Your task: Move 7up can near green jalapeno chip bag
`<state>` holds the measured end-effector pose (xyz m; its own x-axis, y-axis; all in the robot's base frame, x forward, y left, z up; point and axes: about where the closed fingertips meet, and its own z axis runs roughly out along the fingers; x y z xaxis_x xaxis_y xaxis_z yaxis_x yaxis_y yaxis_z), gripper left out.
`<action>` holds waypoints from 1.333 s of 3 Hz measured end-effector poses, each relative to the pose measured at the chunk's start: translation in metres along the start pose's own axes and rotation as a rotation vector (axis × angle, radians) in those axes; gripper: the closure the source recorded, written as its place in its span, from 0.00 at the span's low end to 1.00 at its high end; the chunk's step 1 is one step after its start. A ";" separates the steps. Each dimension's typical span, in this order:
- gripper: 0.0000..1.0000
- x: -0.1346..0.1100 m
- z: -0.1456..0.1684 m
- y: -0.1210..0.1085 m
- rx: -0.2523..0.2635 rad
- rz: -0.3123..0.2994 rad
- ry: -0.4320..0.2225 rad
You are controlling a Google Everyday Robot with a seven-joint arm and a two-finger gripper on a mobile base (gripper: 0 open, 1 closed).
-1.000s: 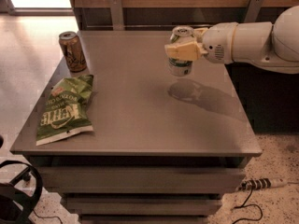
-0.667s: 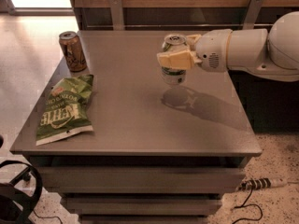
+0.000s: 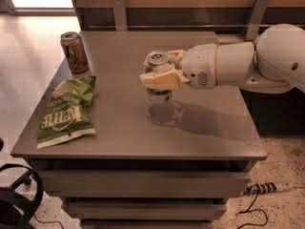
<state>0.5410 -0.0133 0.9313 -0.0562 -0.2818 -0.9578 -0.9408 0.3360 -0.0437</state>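
Observation:
The 7up can [image 3: 158, 65], pale with a silver top, is held in my gripper [image 3: 161, 73] a little above the middle of the grey table [image 3: 190, 137]. The cream fingers [image 3: 160, 80] are shut around the can's body, and its shadow falls on the table just below. The green jalapeno chip bag [image 3: 66, 111] with white "Kettle" lettering lies flat at the table's front left, well to the left of the can. My white arm [image 3: 238, 63] reaches in from the right.
A brown-gold can [image 3: 74, 52] stands upright at the table's back left, just behind the chip bag. A wooden wall with metal brackets runs behind the table. A power strip [image 3: 261, 189] and cable lie on the floor at the right.
My gripper has carried the 7up can leftward from the table's right side to its middle, closer to the chip bag. The bag and the brown-gold can have not moved.

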 end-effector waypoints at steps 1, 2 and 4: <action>1.00 0.013 0.017 0.026 -0.110 -0.040 -0.016; 1.00 0.030 0.029 0.044 -0.211 -0.083 -0.022; 0.58 0.027 0.030 0.045 -0.212 -0.084 -0.022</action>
<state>0.5068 0.0217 0.8948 0.0302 -0.2807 -0.9593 -0.9912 0.1150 -0.0649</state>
